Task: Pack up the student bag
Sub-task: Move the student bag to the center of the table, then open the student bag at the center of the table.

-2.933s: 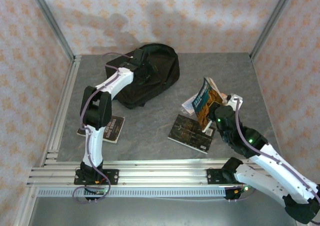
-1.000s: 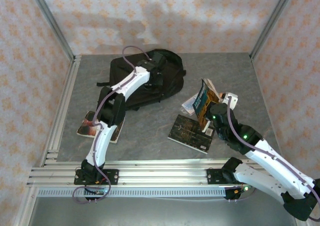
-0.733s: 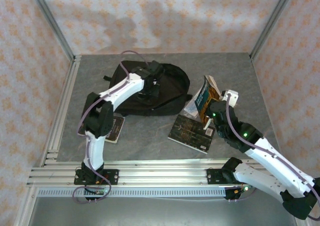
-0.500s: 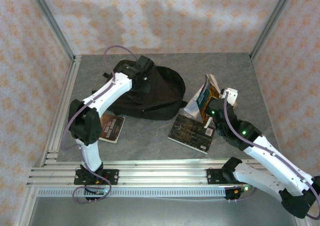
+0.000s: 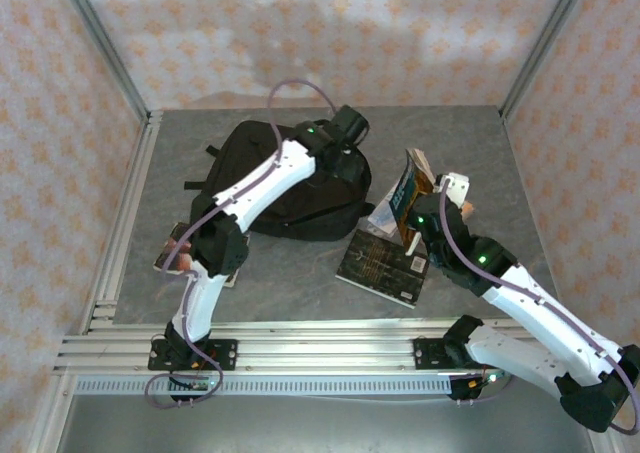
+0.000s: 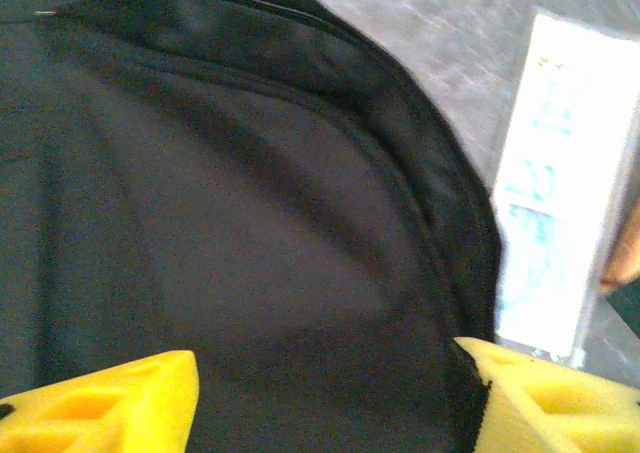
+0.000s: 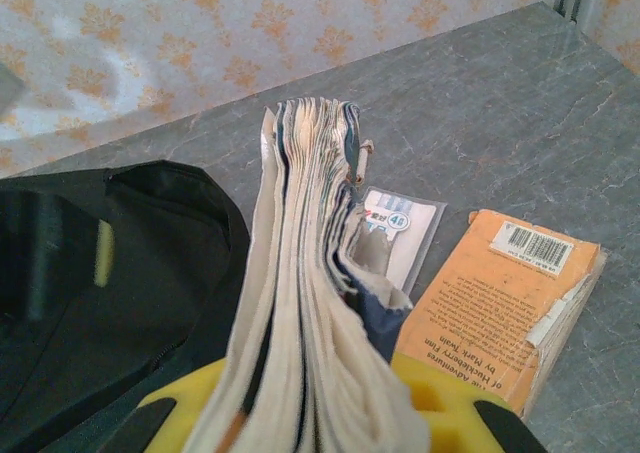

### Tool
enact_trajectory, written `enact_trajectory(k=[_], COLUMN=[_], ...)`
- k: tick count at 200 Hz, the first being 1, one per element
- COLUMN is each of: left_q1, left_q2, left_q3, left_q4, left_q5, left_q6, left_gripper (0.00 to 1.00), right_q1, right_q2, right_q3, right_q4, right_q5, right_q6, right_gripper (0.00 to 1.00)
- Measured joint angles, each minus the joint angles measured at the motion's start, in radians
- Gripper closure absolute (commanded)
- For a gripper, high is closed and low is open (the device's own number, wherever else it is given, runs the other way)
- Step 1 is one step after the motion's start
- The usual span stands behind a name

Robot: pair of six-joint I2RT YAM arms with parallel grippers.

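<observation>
- A grey marbled surface [image 5: 300,283] sits boxed in by walls [image 5: 350,33] papered in a peach pattern, with aluminium rails along the near edge.
- The student bag [image 5: 245,153] lies flat on the far left-centre of the surface. Its rounded end points towards the right arm, and straps trail off its left side.
- The left claw [image 6: 325,398] hangs over the bag's rounded end with its yellow fingers [image 6: 100,403] parted and released. Only black fabric lies beneath them.
- The right claw [image 7: 310,413] is clenched on a thick paperback [image 5: 405,198], held on edge just beside the bag's rim with its fanned pages upward.
- A dark book [image 5: 378,263] lies flat below the paperback. An orange book [image 7: 500,293] and a white packet [image 6: 555,173] lie near it, and another book [image 5: 172,245] lies by the left arm.
- The bag looks limp and light, so it should sag, fold and slide rather than hold its shape, and its mouth would likely collapse unless it is held.
- The best hold is probably the stiffer seam along the zipper rim, pinched and lifted to make a gap for the paperback.
- I cannot tell whether the zipper is undone.
</observation>
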Motion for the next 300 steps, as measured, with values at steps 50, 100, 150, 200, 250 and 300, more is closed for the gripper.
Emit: enact_trajectory(k=[50,100,150,200,250,300], left_q1=[-0.052,0.013,0.174,0.191,0.195,0.215], left_q2=[0.057,0.008,-0.047,-0.039,0.016,0.058], left_q3=[0.030,-0.084,-0.150,-0.187,-0.191,-0.192], left_q4=[-0.053,-0.026,-0.019,-0.018,0.000,0.016], left_q5=[0.034,0.005,-0.181,-0.251,-0.215,-0.171], left_q6=[0.023,0.015,0.042,0.050,0.043,0.037], left_gripper=[0.33,0.32,0.29,0.29,0.31,0.88], right_q1=[-0.004,-0.005,-0.006,-0.007,-0.007,-0.007], right_q2=[-0.011,-0.023,-0.023,-0.016,-0.010,-0.005], right_q3=[0.004,0.004,0.004,0.004,0.004,0.004], right_q4=[-0.002,-0.002,-0.002,-0.002,-0.002,-0.002], right_q5=[0.008,0.011,0.004,-0.008,-0.008,-0.008], right_q6=[0.000,0.000,0.001,0.001,0.001,0.001], right_gripper=[1.00,1.00,1.00,1.00,1.00,1.00])
